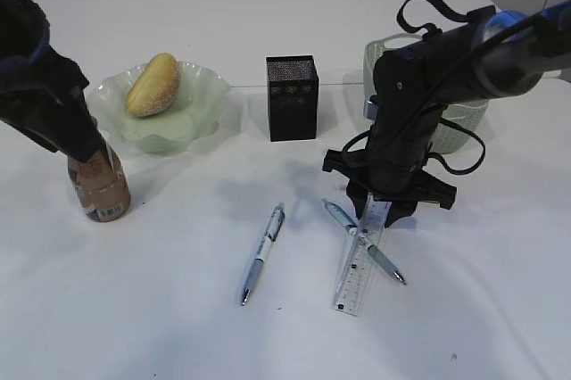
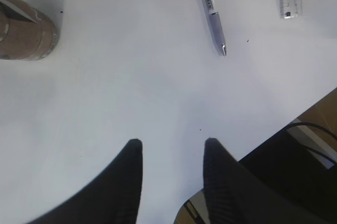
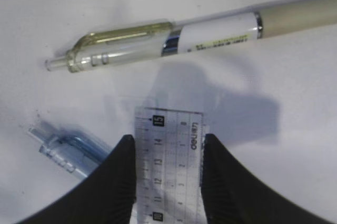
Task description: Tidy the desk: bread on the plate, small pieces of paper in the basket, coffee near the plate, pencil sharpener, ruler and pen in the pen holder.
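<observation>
Ruler (image 3: 168,166) lies flat on desk (image 1: 134,309), lower centre of right wrist view, long axis running between spread right jaws; left jaws spread, empty, far off.

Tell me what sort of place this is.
Probably a staged desk in a lab: a white table with a mesh pen holder, pens, a ruler and bread on a plate.
</observation>
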Action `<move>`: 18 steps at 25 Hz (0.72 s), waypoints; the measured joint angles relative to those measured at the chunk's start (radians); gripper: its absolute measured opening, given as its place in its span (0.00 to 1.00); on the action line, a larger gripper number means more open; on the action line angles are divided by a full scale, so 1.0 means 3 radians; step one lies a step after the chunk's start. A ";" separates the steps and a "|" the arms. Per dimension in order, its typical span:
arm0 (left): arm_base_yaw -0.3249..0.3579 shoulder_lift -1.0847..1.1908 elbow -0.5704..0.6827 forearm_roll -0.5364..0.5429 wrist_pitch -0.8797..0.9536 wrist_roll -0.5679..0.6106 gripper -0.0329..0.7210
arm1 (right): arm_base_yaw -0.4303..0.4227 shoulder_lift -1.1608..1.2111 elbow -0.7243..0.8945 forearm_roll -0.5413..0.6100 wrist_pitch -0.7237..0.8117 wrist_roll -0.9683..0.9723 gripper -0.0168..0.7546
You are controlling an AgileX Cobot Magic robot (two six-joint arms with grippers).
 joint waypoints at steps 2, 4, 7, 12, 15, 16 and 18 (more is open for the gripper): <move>0.0000 0.0000 0.0000 0.0000 0.0000 0.0000 0.40 | 0.0000 0.0000 0.0000 0.0000 0.0000 0.0000 0.42; 0.0000 0.0000 0.0000 0.0000 0.0000 0.0000 0.40 | 0.0000 0.0000 0.0000 0.0000 0.0000 0.0000 0.41; 0.0000 0.0000 0.0000 0.0000 0.0000 0.0000 0.40 | 0.0000 0.0000 0.0000 0.0000 0.0000 0.0000 0.41; 0.0000 0.0000 0.0000 0.0000 0.0000 0.0000 0.40 | 0.0000 0.0000 0.0000 0.0000 0.0000 0.0000 0.41; 0.0000 0.0000 0.0000 0.0000 0.0000 0.0000 0.40 | 0.0000 0.0000 0.0000 0.0000 0.0000 0.0000 0.41; 0.0000 0.0000 0.0000 0.0000 0.0000 0.0000 0.40 | 0.0000 0.0000 0.0000 0.0000 0.0000 0.0000 0.41; 0.0000 0.0000 0.0000 0.0000 0.0000 0.0000 0.40 | 0.0000 0.0000 0.0000 0.0000 0.0000 0.0000 0.41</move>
